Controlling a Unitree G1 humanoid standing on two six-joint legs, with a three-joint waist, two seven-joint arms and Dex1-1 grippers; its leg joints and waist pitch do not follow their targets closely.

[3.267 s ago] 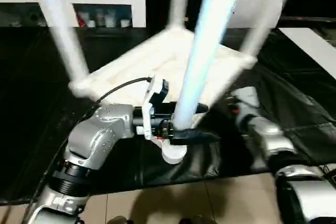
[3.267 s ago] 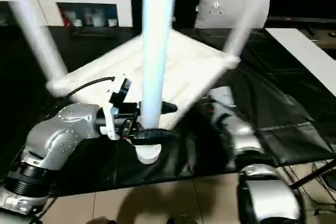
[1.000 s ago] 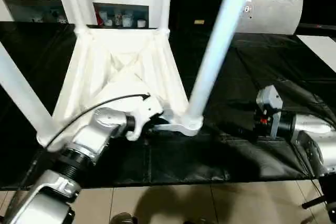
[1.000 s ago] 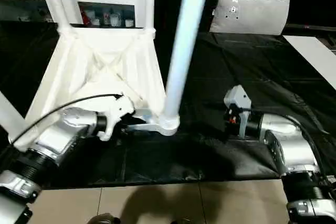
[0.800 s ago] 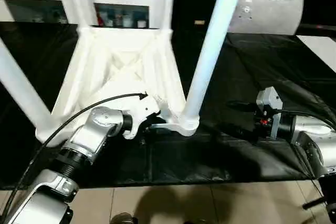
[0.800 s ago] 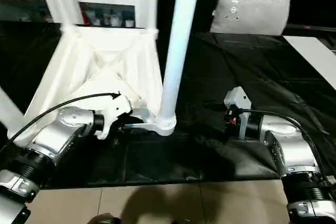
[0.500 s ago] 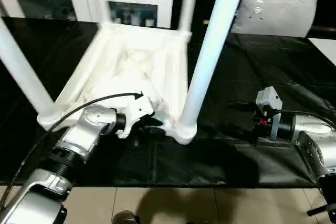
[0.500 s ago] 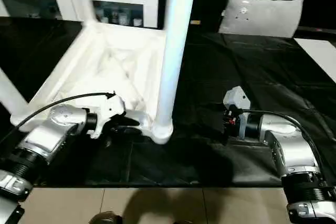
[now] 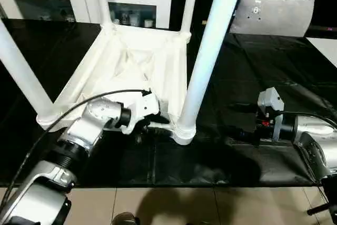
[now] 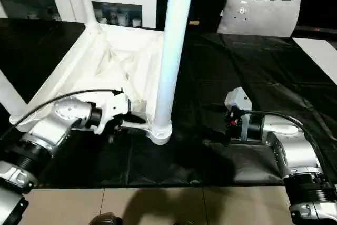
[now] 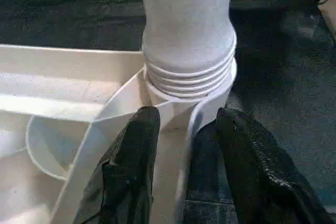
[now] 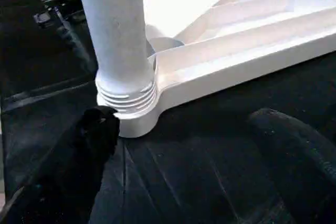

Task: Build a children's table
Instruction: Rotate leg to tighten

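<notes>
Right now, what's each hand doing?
Left hand: fingers straddling the tabletop rim beside the near leg; grip cannot be told.
Right hand: open, holding nothing.

The tabletop (image 9: 134, 72) now lies square on the black table (image 9: 263, 77) instead of skewed, and the left gripper (image 11: 184, 129) sits at its near rim rather than clamping the near leg (image 9: 205, 56)

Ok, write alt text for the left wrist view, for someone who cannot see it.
A white table leg stands screwed into a round corner socket of the upside-down white tabletop, its ribbed collar seated at the socket's rim. The left gripper has one black finger on each side of the tabletop's edge rib just below the socket, over the black cloth.
</notes>
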